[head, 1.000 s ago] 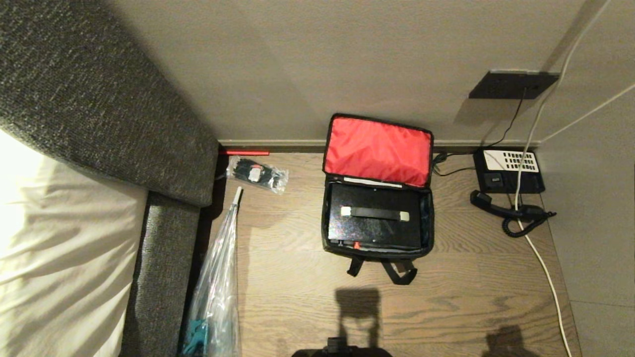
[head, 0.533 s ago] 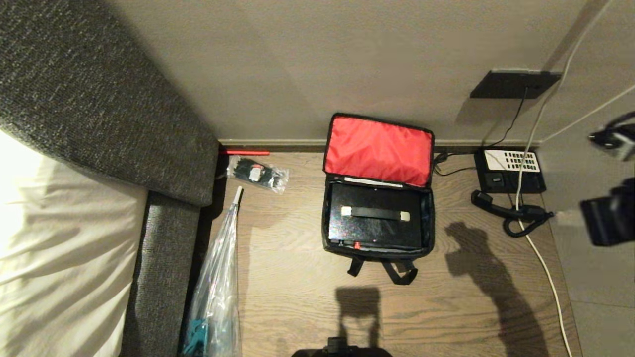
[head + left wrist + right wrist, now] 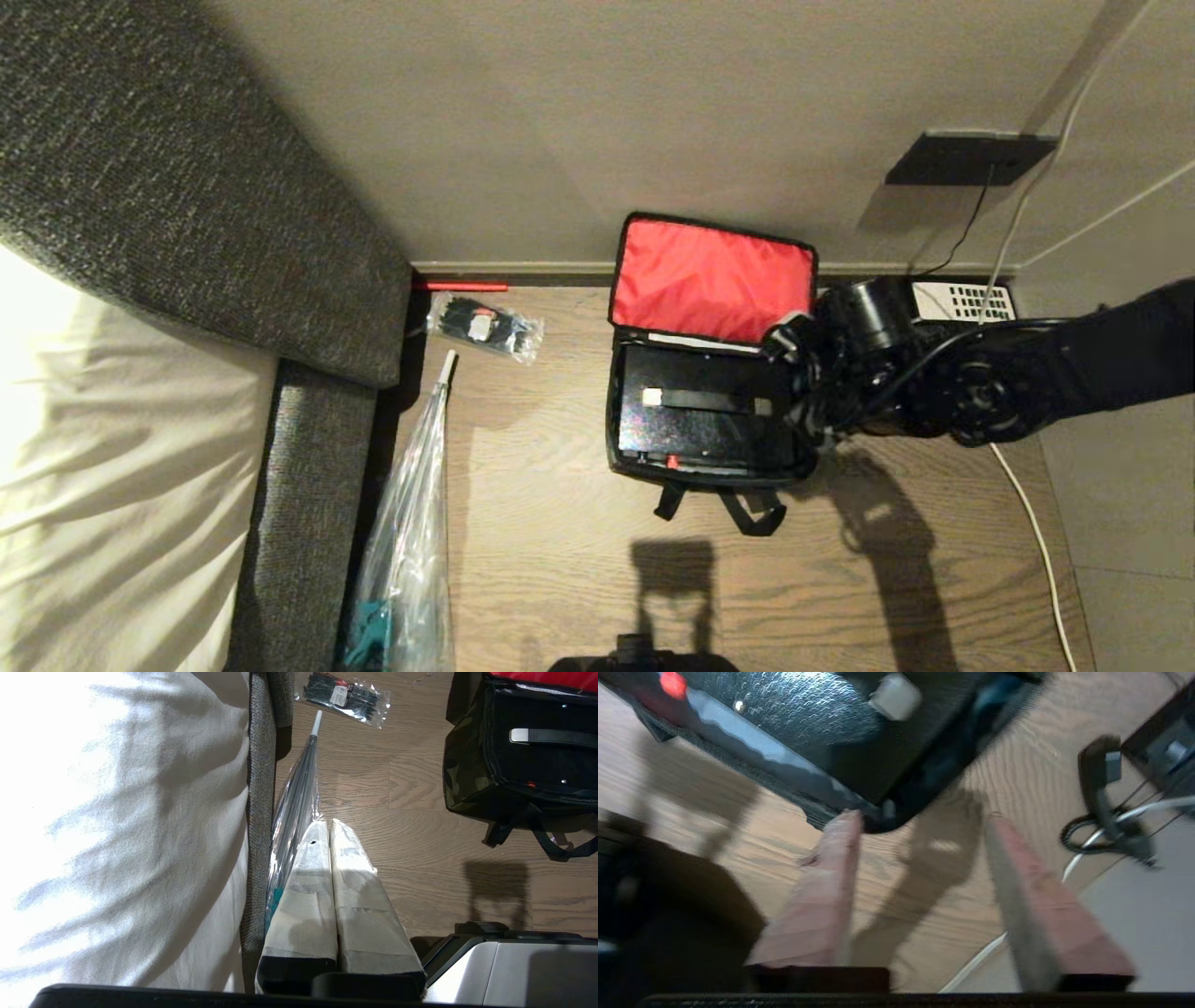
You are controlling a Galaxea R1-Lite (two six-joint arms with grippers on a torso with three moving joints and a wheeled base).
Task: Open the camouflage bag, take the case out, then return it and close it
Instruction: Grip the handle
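Observation:
The camouflage bag (image 3: 618, 411) sits on the wooden floor against the wall, its red-lined lid (image 3: 709, 280) standing open. Inside lies the black case (image 3: 691, 434) with a strap handle on top. My right gripper (image 3: 805, 403) hangs at the bag's right side. In the right wrist view that gripper (image 3: 922, 817) is open, with floor between its fingers, just off the bag's corner (image 3: 920, 770) and the case (image 3: 808, 714). My left gripper (image 3: 327, 828) is shut and empty, parked low at the left, far from the bag (image 3: 462, 779).
A black telephone (image 3: 966, 303) with its handset (image 3: 1099, 779) off lies right of the bag, partly behind my right arm. A white cable (image 3: 1027, 523) runs past it. A clear packet (image 3: 484, 327), a clear plastic bag (image 3: 411, 523) and a grey upholstered edge (image 3: 308, 448) are at the left.
My right arm has swung in from the right edge of the head view to the bag's right side. The bag, its lid and the case have not moved.

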